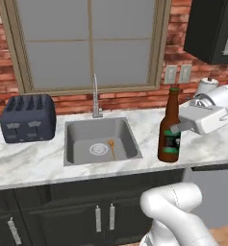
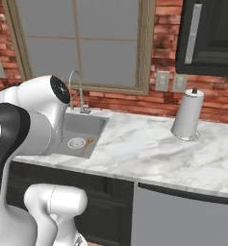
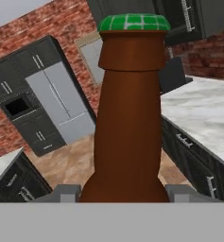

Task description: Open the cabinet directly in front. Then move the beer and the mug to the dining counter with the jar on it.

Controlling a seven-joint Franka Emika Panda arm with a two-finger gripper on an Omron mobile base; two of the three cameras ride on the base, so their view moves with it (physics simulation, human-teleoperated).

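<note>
The beer [image 1: 169,126] is a brown bottle with a green cap and a dark label. It stays upright, right of the sink, and whether its base touches the worktop I cannot tell. My gripper [image 1: 174,129] comes in from the right and is shut on its body. In the hand view the beer's neck [image 3: 127,123] rises between my two fingertips [image 3: 66,191]. The black wall cabinet [image 1: 211,29] hangs at the upper right, its silver handle [image 2: 193,33] showing. Mug, jar and dining counter are out of view.
A sink [image 1: 100,139] with a tall tap is set in the marble worktop [image 1: 33,163] under the window. A dark toaster [image 1: 28,117] stands at the left, a paper-towel roll [image 2: 187,115] at the right. Black base cabinets [image 1: 86,216] run below.
</note>
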